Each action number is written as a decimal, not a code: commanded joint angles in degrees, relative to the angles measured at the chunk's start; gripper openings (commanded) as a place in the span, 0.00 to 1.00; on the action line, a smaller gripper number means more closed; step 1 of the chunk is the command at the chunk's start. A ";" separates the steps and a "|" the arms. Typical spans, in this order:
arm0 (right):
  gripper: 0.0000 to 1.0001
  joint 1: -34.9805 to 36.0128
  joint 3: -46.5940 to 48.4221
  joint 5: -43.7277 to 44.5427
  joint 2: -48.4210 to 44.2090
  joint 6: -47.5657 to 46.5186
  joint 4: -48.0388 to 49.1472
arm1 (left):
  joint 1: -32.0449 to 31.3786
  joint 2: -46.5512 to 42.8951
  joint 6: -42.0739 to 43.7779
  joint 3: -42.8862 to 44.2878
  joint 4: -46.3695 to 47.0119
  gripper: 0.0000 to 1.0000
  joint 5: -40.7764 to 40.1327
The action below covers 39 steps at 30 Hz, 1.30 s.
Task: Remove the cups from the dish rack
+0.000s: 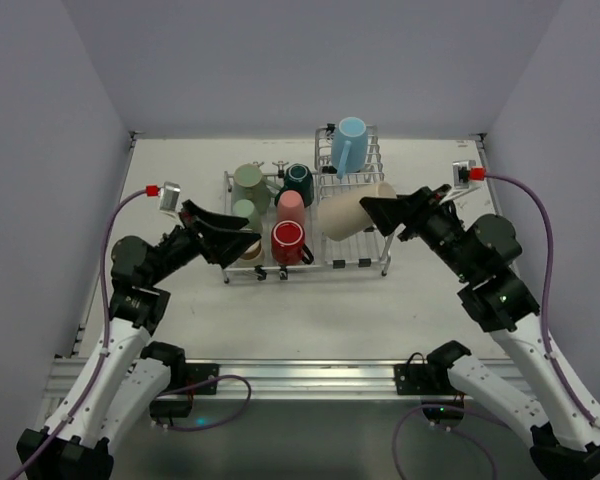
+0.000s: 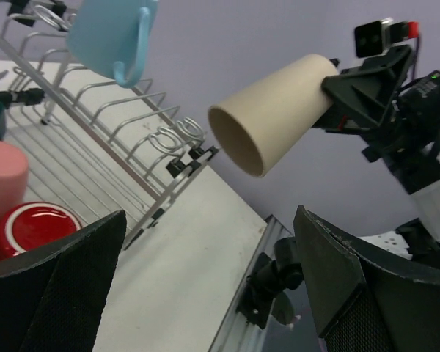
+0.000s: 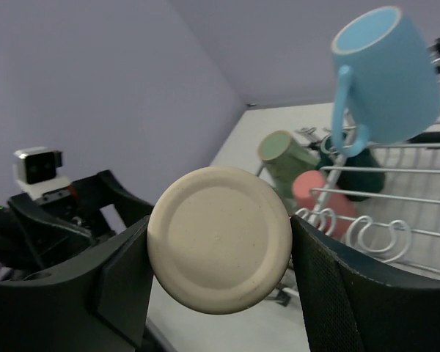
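Observation:
The silver wire dish rack stands mid-table. My right gripper is shut on a large beige cup, held on its side above the rack's right part; its base fills the gap between the fingers in the right wrist view. A light blue mug hangs on the raised prongs. Two sage green cups, a dark teal cup, a pink cup and a red mug sit in the low section. My left gripper is open and empty at the rack's left front, partly covering a tan cup.
An aluminium rail runs along the near table edge by both arm bases. Lilac walls close in the back and both sides. The left wrist view shows my right arm holding the beige cup over the rack's corner.

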 commanded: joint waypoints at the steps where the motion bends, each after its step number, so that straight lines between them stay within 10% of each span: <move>1: 0.05 1.10 -5.21 -10.42 -0.33 15.62 16.59 | -1.68 -0.22 -14.25 -1.50 9.39 1.00 3.48; 16: 0.04 16.75 -8.21 -2.43 12.05 23.57 36.91 | -5.03 -2.68 -21.38 -3.09 11.77 0.86 0.58; 31: 0.10 21.93 -8.56 -4.45 24.71 27.35 44.65 | -4.94 -0.84 -17.70 -1.51 11.86 0.22 -4.16; 33: 0.19 22.37 -8.47 -4.63 26.38 27.44 44.56 | -4.94 -2.07 -14.19 0.42 7.67 0.02 -8.36; 37: 0.99 22.73 -8.91 -3.06 26.48 25.68 41.32 | -4.94 -2.78 -2.77 8.84 -7.09 0.00 -19.96; 39: 0.99 22.81 -9.00 -1.65 24.73 22.88 36.75 | -4.94 0.38 5.32 16.55 -19.39 0.00 -28.66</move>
